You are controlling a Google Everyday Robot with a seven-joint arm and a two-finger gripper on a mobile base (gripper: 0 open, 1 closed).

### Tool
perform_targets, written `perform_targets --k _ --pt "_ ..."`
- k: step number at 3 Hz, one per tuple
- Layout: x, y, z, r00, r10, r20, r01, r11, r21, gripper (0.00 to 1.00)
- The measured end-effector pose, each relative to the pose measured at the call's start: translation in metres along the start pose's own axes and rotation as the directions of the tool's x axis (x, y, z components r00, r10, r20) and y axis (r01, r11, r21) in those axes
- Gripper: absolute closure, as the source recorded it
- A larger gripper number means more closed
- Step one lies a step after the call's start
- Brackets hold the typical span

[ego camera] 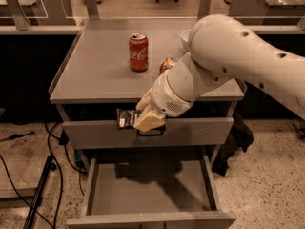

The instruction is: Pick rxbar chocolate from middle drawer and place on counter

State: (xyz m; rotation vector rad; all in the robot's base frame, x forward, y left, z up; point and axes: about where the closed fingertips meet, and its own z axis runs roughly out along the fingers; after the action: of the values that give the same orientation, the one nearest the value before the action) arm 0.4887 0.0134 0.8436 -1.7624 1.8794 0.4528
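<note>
My gripper [141,118] is shut on the rxbar chocolate [125,118], a small black-wrapped bar that sticks out to the left of the tan fingers [148,121]. I hold it in front of the closed drawer front, just below the counter's [95,75] front edge. The middle drawer [143,194] stands pulled open below, and its grey floor is bare. My white arm [228,56] reaches in from the right and covers the counter's right part.
A red Coca-Cola can [138,52] stands upright on the counter. A crushed tan can [167,64] and a white bowl [185,36] show partly behind my arm. A black loop handle [151,132] hangs on the closed drawer front. Cables lie on the floor at left.
</note>
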Motion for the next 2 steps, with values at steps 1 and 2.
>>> perform_targets --k 1,2 --pt "0.0 -0.0001 -0.0001 1.0 0.0 0.0 0.0 1.0 0.0 1.0" --pt "-0.0004 -0.0052 -0.0058 1.0 -0.009 -0.015 0.009 0.9996 0.025 1.0"
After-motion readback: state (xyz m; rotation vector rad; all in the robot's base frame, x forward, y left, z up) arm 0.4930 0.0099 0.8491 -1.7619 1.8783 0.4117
